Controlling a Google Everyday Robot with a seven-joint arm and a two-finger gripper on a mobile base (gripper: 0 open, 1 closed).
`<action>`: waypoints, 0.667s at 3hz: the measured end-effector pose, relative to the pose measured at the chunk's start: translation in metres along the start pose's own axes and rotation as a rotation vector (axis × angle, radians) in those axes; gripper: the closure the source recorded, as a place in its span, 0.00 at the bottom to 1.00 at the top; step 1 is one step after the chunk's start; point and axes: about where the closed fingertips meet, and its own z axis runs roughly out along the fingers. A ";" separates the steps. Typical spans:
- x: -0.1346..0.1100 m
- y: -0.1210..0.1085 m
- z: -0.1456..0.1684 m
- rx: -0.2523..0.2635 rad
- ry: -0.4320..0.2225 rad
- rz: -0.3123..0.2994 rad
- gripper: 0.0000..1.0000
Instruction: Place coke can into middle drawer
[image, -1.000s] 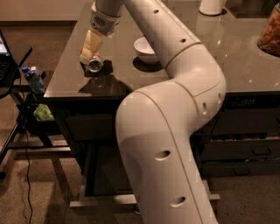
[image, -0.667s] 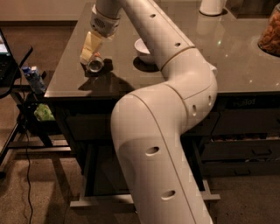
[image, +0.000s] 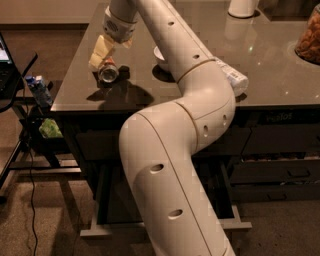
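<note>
reaching across the dark, glossy worktop (image: 270, 60), the white arm (image: 200, 100) sets the end effector (image: 103, 59) near the front left corner, right against the coke can (image: 108, 73). the can is tipped so that one silver end faces the camera, with a strip of its red body showing just above. the pale yellowish tip of the end effector lies on the can's upper left side, touching it. it is open, though just how far cannot be told from this angle, and does not have hold of the can. a dark shadow spreads on the worktop just below the can, and the can rests on the surface.

a white bowl (image: 159, 54) sits on the worktop half hidden behind the arm, near the can but apart from it. a clear plastic bottle (image: 234, 79) with a white label lies on its side, poking out from behind the arm's elbow. a white container (image: 242, 7) stands at the far edge.

below the worktop, the middle drawer (image: 110, 231) stands pulled out. its light grey front edge shows low down on either side of the arm, which covers most of it. it is well apart from the can. dark drawer fronts (image: 295, 172) with handles fill the cabinet to the right. left of the worktop are a blue and white carton (image: 39, 90) and a black cable (image: 31, 190) on the floor.
</note>
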 end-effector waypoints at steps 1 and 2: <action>-0.001 0.000 -0.001 0.001 -0.003 0.003 0.00; -0.014 -0.003 0.005 0.031 -0.023 0.003 0.00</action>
